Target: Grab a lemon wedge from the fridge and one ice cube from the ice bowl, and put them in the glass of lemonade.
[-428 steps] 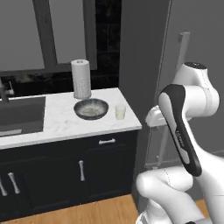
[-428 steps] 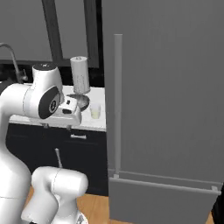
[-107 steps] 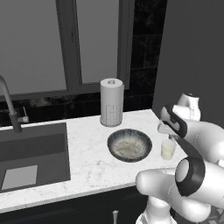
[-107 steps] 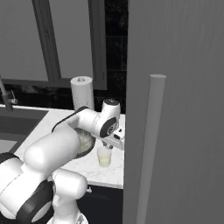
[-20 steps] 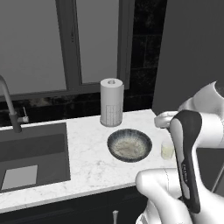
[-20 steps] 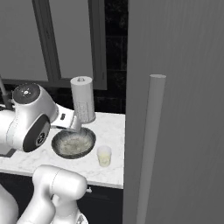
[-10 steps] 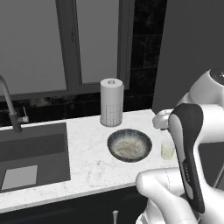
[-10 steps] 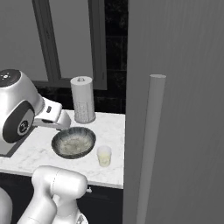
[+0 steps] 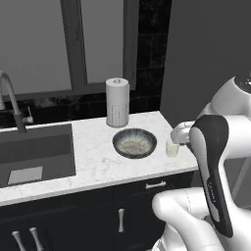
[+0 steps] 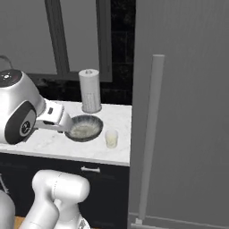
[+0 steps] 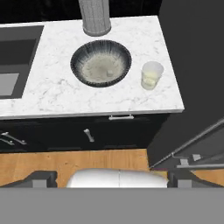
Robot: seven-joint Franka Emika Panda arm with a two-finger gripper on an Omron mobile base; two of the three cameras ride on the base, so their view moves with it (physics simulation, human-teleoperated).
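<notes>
Currently the claw (image 11: 109, 177) sits at the bottom of the hand view, tips wide apart, holding nothing, high above the worktop (image 11: 52, 94). Ice bowl (image 11: 101, 63) upper centre, glass of lemonade (image 11: 152, 75) just right of it, near the worktop's right edge. White dotted cylinder (image 11: 94, 16) at top, behind the bowl. Fridge (image 10: 179, 112) fills the right of the right base view, door shut, bar handle (image 10: 148, 134) facing out; lemon wedge hidden, presumably inside. Risks: the arm's swing could clip the glass and spill it; an ice cube is small and slippery, easily pinched wrong. No readable writing anywhere.
</notes>
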